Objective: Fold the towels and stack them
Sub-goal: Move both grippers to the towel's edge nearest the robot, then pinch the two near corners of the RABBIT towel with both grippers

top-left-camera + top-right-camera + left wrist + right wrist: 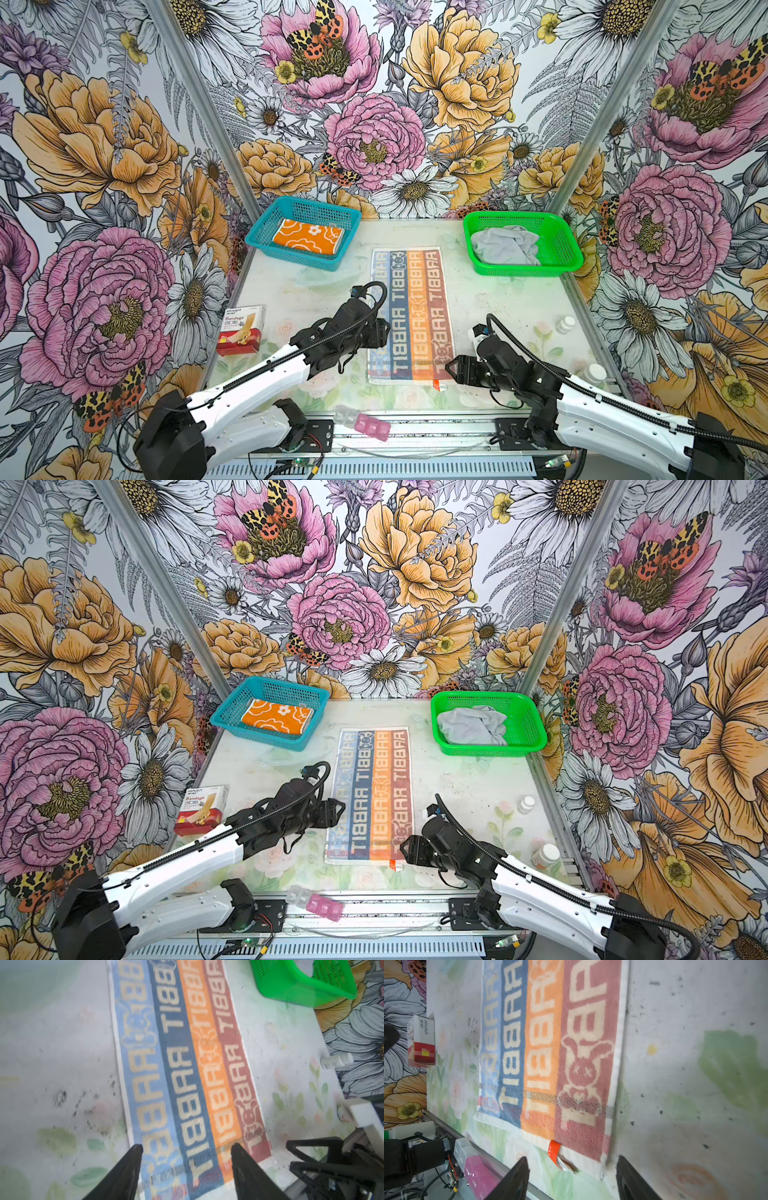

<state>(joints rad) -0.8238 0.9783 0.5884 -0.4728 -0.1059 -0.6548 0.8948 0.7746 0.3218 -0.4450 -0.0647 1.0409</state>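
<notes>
The striped "RABBIT" towel (411, 316) (370, 796) lies spread flat in the middle of the table. My left gripper (380, 334) (187, 1147) is open over its near left part, the fingertips spanning the light blue to orange stripes. My right gripper (451, 370) (573, 1158) is open at the near right corner by the red tag, holding nothing. The orange flowered towel (307, 237) (276, 717) lies folded in the blue basket. The pale grey-white towel (505, 245) (471, 725) sits crumpled in the green basket.
The blue basket (266, 241) stands at the back left, the green basket (569, 257) at the back right. A bandage box (241, 330) sits at the left edge, two white bottles (566, 324) (594, 372) at the right, a pink pill organiser (365, 424) on the front rail.
</notes>
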